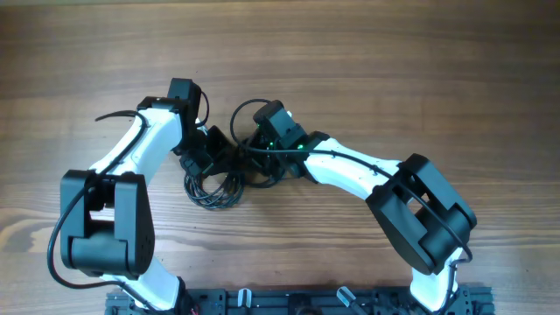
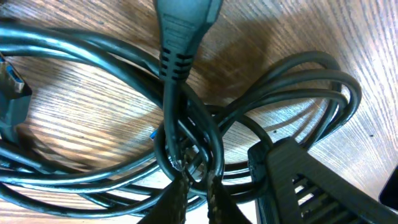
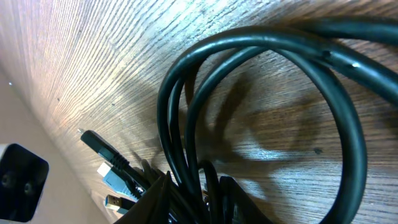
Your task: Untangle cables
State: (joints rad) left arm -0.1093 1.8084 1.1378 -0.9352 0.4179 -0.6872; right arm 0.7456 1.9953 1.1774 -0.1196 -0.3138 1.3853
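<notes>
The cables (image 1: 213,189) lie as a tangled black bundle at the table's middle. My left gripper (image 1: 210,157) reaches into the bundle from the left. In the left wrist view its tips (image 2: 196,177) are pinched on a few strands (image 2: 186,140) under a moulded plug (image 2: 186,15). My right gripper (image 1: 249,153) comes in from the right, close against the left one. In the right wrist view several strands (image 3: 177,124) run between its fingers (image 3: 196,180), which press on them. Blue and black USB plugs (image 3: 115,182) lie beside it.
The wooden table (image 1: 394,70) spreads out all around the bundle. The right gripper's black body (image 2: 311,180) sits close beside the left fingers. A white arm part (image 3: 18,180) shows at the right wrist view's lower left.
</notes>
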